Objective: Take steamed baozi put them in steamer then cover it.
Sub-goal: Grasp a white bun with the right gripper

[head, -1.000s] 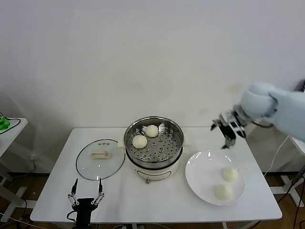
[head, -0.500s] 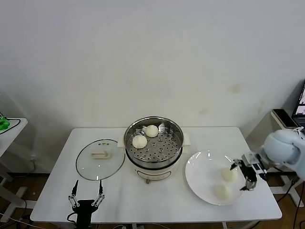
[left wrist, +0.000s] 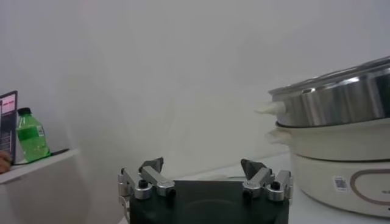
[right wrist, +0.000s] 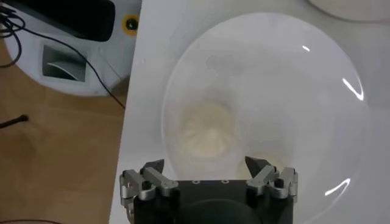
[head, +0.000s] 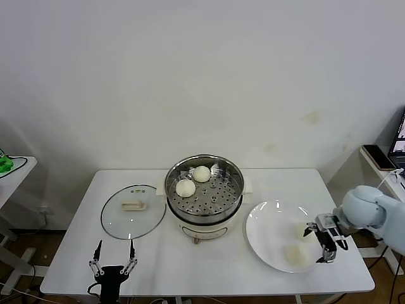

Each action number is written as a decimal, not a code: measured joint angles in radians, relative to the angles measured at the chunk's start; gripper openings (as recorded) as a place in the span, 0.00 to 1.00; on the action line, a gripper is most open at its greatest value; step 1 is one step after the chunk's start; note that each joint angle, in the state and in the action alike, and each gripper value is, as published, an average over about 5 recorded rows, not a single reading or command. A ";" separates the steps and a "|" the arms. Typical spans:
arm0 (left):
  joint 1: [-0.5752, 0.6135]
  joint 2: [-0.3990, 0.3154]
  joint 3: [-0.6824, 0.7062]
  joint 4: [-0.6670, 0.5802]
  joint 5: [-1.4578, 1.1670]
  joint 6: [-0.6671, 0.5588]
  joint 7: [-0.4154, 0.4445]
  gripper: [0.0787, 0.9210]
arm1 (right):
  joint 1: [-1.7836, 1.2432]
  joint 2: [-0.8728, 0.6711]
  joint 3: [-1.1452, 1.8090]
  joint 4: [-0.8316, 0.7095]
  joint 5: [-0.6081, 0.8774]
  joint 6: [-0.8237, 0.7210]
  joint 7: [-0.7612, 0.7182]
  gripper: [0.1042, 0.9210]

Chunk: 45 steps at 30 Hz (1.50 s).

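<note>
The steamer [head: 204, 196] stands mid-table with two baozi [head: 185, 187] [head: 201, 173] on its perforated tray; its steel wall also shows in the left wrist view [left wrist: 341, 109]. Two more baozi [head: 293, 254] [head: 301, 230] lie on the white plate [head: 269, 237]. My right gripper [head: 319, 242] is open and empty, low over the plate's right edge, beside them. In the right wrist view it [right wrist: 204, 165] is spread just short of one baozi [right wrist: 207, 129] on the plate [right wrist: 341, 122]. The cover [head: 133, 211] lies flat left of the steamer. My left gripper [head: 114, 263] [left wrist: 201, 165] is parked open at the table's front edge.
The table's right edge is close to the right gripper, with floor, cables and a white device [right wrist: 79, 55] below it. A small side table [head: 12, 168] with a green bottle [left wrist: 30, 134] stands at the far left.
My right arm has come down from behind the plate to its right edge, then shifted a little toward the front. The left arm, buns and lid have not moved.
</note>
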 measured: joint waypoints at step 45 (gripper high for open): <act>0.003 -0.012 0.000 0.002 0.002 -0.006 -0.004 0.88 | -0.045 0.051 0.020 -0.035 -0.016 -0.028 -0.014 0.46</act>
